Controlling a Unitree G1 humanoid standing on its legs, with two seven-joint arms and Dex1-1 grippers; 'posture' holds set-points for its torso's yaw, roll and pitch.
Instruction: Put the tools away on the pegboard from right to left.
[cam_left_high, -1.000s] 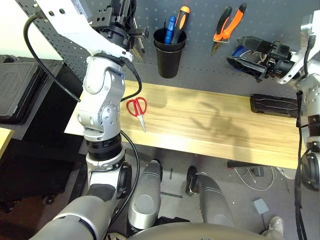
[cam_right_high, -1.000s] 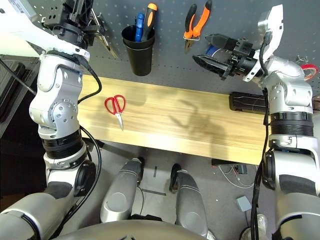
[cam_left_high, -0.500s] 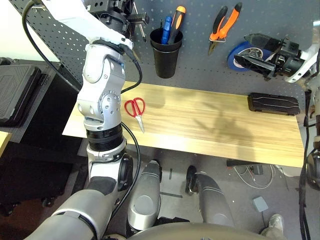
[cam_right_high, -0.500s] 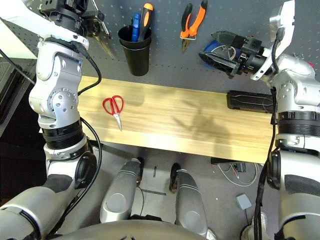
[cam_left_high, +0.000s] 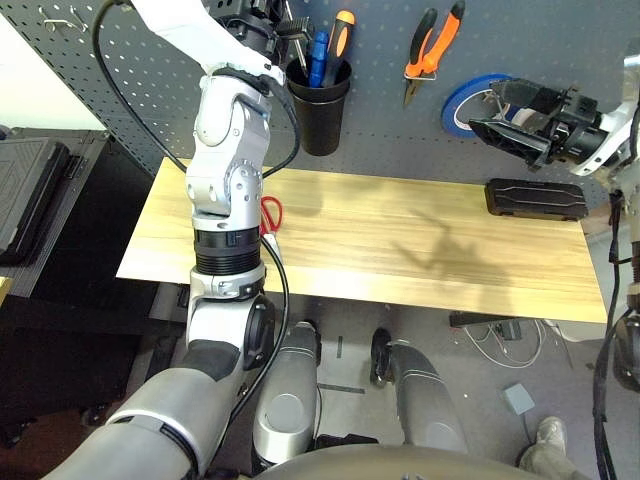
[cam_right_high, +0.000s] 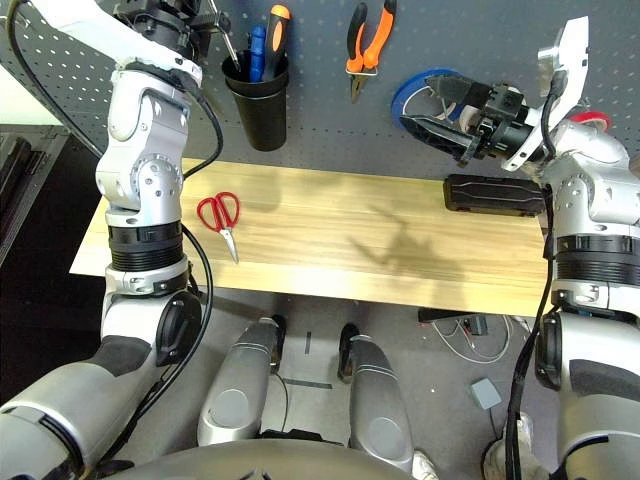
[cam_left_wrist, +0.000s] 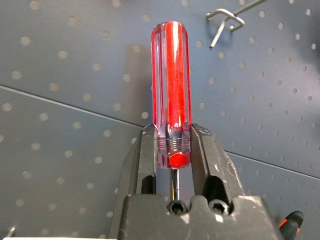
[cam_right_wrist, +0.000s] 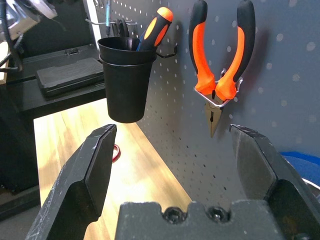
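My left gripper (cam_left_wrist: 172, 137) is shut on the red-handled screwdriver (cam_left_wrist: 171, 75), gripping the base of its handle. It is raised in front of the pegboard (cam_left_high: 560, 40), just left of the black cup (cam_right_high: 255, 100), and the shaft (cam_right_high: 228, 45) slants toward the cup's rim. The orange-and-black pliers (cam_right_wrist: 220, 65) hang on a hook to the right of the cup. Red-handled scissors (cam_right_high: 220, 213) lie on the table's left part, beside my left arm. My right gripper (cam_right_wrist: 172, 131) stands wide open and holds nothing, just right of a blue tape roll (cam_left_high: 465, 100).
The cup holds a blue-handled and an orange-and-black-handled screwdriver (cam_right_wrist: 155, 25). A black case (cam_left_high: 535, 198) lies at the table's back right under my right gripper. A red tape roll (cam_right_high: 592, 120) sits behind my right forearm. The wooden table (cam_left_high: 400, 250) is bare in the middle.
The camera has shifted. My left gripper has carried the screwdriver rightward, closer to the cup. My right gripper has drawn back to the right, uncovering the blue tape roll.
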